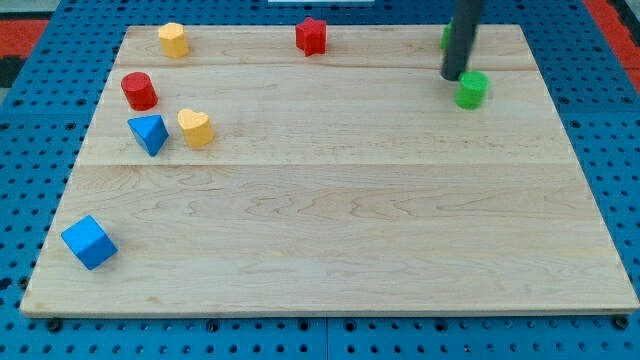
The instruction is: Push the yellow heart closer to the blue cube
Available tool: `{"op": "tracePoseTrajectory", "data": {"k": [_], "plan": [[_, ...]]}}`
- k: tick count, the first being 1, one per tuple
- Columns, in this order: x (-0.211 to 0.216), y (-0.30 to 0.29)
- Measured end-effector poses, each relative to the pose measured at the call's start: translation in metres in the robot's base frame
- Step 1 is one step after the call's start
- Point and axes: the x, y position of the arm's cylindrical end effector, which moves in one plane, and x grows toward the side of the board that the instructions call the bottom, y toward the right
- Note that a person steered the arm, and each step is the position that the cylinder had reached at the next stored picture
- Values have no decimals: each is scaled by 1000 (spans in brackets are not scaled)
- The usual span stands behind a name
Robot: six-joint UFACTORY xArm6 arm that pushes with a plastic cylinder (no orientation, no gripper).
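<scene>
Yellow heart (196,128) sits flat beside your blue triangular block (149,133); my tip (455,76), clawless, touches the green cylinder (472,89).

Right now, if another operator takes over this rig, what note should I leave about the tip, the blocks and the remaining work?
My tip is at the view's top right, just left of the green block, far from both task blocks.
The yellow heart lies at the view's left, right beside the blue triangular block.
The blue cube sits at the board's bottom left corner.
Done: nothing visible; heart and cube are clearly apart.
Left: bring the tip above-right of the heart, then push it down-left toward the cube.
</scene>
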Motion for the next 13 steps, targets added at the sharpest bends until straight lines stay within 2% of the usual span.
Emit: {"op": "tracePoseTrajectory", "data": {"k": [1,2,3,4,5,9,10,12,13], "plan": [[15,34],[12,43],[48,32],[60,3],[46,1],[46,-119],[46,-204],[43,-330],[61,-342]]}}
